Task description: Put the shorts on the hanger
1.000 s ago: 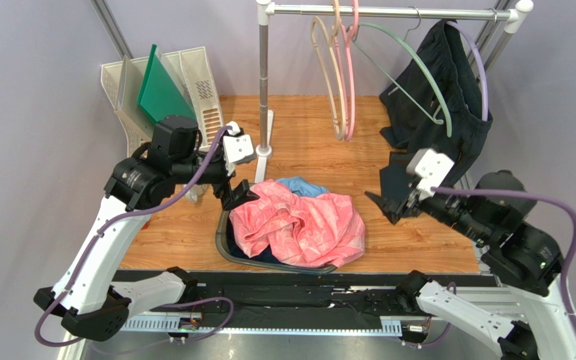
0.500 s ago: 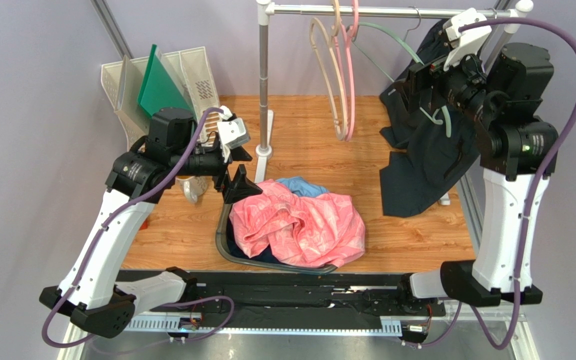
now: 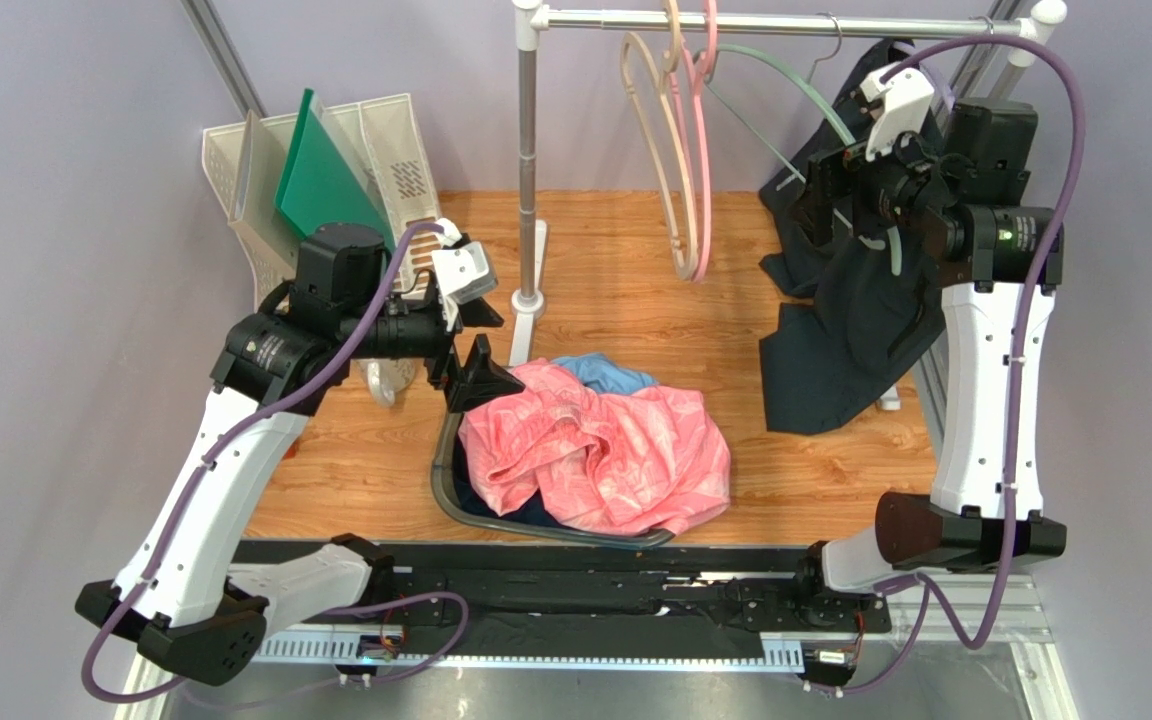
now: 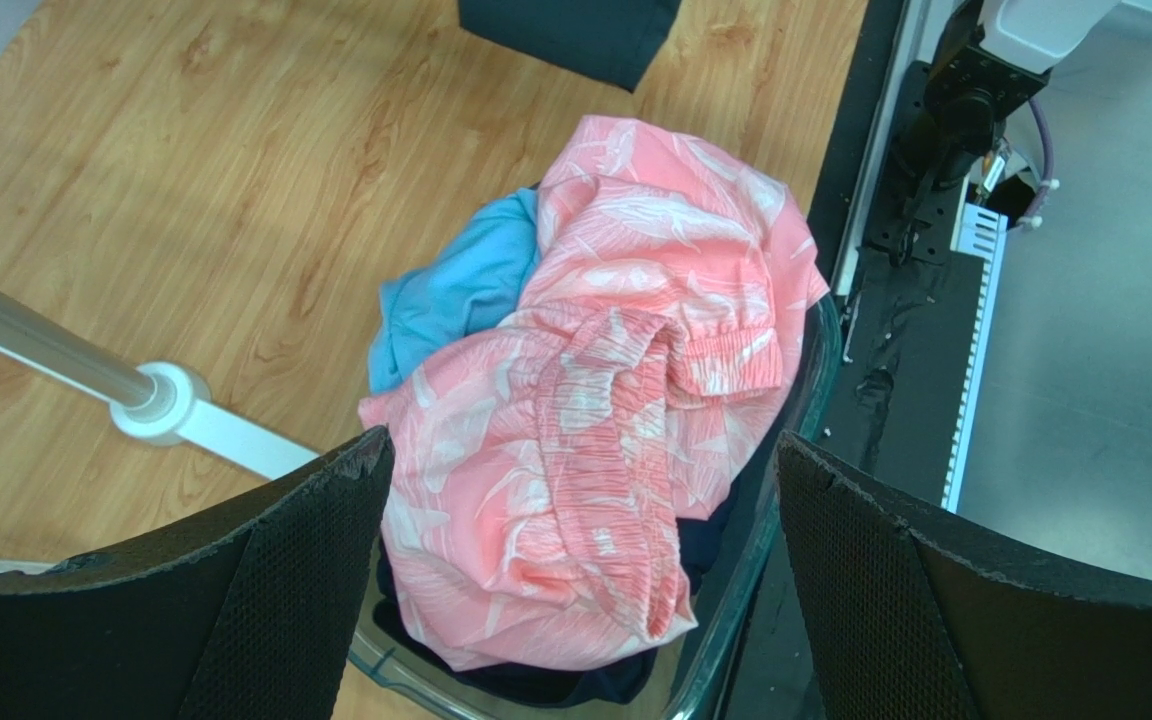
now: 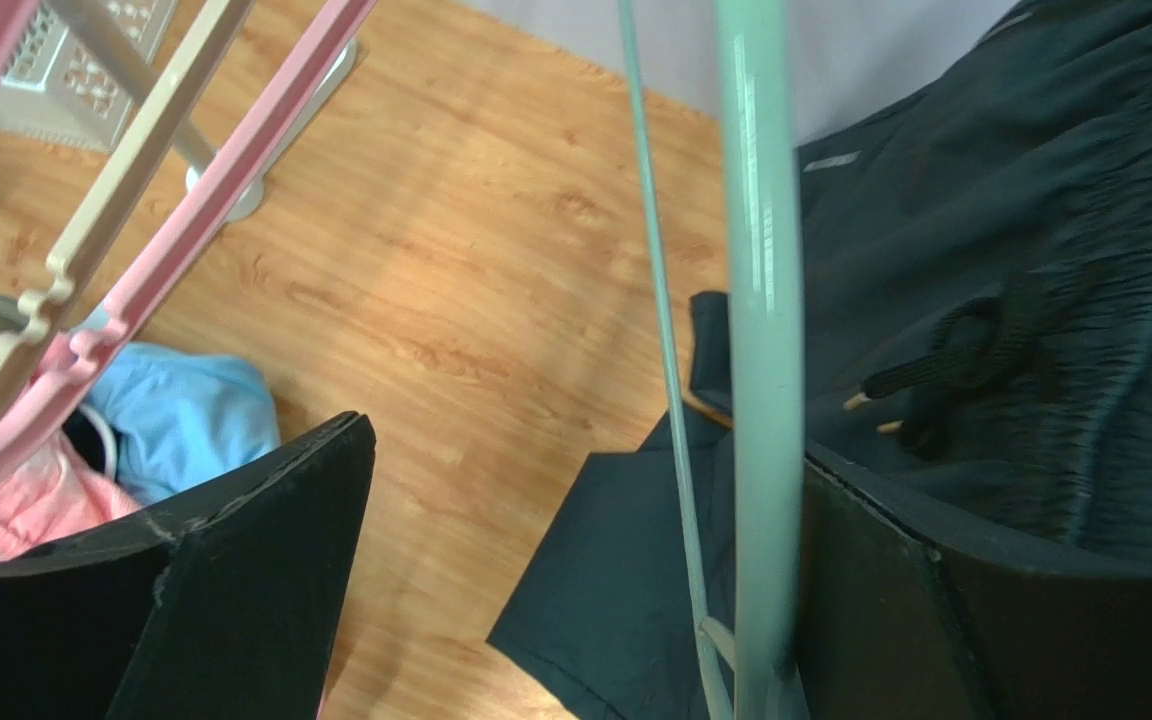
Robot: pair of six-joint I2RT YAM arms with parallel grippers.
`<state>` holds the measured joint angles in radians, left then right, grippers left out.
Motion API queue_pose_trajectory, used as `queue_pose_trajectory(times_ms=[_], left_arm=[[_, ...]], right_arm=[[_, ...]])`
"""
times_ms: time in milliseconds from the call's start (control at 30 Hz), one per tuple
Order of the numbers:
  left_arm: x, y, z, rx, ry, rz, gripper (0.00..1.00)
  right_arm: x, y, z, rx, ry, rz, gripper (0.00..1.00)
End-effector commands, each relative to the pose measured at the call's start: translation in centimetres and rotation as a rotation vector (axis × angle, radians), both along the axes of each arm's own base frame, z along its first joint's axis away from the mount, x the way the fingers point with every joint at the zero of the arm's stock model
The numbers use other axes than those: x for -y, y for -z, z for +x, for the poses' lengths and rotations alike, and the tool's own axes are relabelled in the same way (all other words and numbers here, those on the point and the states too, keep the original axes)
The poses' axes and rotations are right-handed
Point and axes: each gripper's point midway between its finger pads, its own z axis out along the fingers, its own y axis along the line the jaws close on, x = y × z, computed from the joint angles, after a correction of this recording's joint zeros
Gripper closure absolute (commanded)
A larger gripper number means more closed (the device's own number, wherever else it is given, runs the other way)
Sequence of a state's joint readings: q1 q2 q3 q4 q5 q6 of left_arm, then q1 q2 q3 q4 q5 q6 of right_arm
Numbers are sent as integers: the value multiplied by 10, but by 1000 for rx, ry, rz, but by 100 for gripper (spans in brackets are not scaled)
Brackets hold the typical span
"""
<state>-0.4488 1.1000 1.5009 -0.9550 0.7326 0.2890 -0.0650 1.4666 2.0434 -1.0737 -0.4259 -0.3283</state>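
Note:
The salmon-pink shorts [image 3: 597, 450] lie crumpled on top of a clear bin [image 3: 452, 495] at the table's front. In the left wrist view the shorts [image 4: 612, 375] fill the space below my open, empty left gripper [image 4: 582, 446], which hovers over their left edge [image 3: 471, 365]. The sage-green hanger [image 3: 755, 62] hangs from the rail at the back right. My right gripper [image 3: 842, 192] is raised to it and open. In the right wrist view the hanger's arm [image 5: 763, 345] runs between the jaws [image 5: 582, 450], close against the right finger [image 5: 913, 600].
A light blue garment [image 3: 605, 371] lies under the shorts. Dark navy shorts [image 3: 868, 300] hang on a lilac hanger [image 3: 962, 143] just behind the green one. Pink and beige hangers [image 3: 695, 150] hang on the rail [image 3: 778, 23]. A white file rack [image 3: 387, 165] stands at the back left.
My right arm has swung over toward the rail and brought its open jaws around the green hanger's arm. The left gripper has stayed over the shorts.

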Motion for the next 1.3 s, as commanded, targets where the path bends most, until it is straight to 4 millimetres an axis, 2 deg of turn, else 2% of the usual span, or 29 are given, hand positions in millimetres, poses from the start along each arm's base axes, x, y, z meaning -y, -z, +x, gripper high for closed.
queue_pose_trajectory(times_ms=[0,33,133,167,200,367,400,433,467,633,733,867,1000,1167,1200,1267], left_arm=[[1,-7,-2,19,7,-30,1],[1,-7,-3,20,7,-30,1],[0,-7,-2,23,-1,-24,1],[-1,-7,-1,21,-6,-22,1],[-1,-6,-1,18,-6,-21,1],[-2,-1,-1,5,-8,-9,2],[-2,-1,0,9,-10,-8,2],[-2,1,0,5,-13,-4,2],[-2,1,1,5,-15,-2,2],[-3,6,5,1,-35,9,4],[-4,8,8,-3,-48,11,4],[-4,12,12,-7,-63,21,4],[-3,18,17,-20,-66,37,3],[-2,31,23,-67,-77,59,2],[-1,32,23,-74,-78,59,2],[1,36,25,-92,-80,60,1]], right_arm=[[-9,10,-3,-13,-73,5,7],[-14,15,-5,-28,-100,19,9],[-18,24,-5,-55,-116,49,29],[-18,25,-4,-65,-103,63,40],[-17,26,-2,-68,-99,64,47],[-14,9,1,12,-69,73,77],[-16,4,-1,31,-80,78,89],[-18,0,0,57,-88,78,97],[-19,-4,-4,75,-92,82,100],[-23,-34,-18,189,-99,140,100],[-25,-43,-33,238,-88,161,100],[-24,-44,-51,252,-75,154,100],[-19,-23,-64,180,-45,120,100],[-6,24,-92,41,14,44,100],[-4,41,-100,-15,24,38,100],[1,49,-114,-34,47,14,100]])
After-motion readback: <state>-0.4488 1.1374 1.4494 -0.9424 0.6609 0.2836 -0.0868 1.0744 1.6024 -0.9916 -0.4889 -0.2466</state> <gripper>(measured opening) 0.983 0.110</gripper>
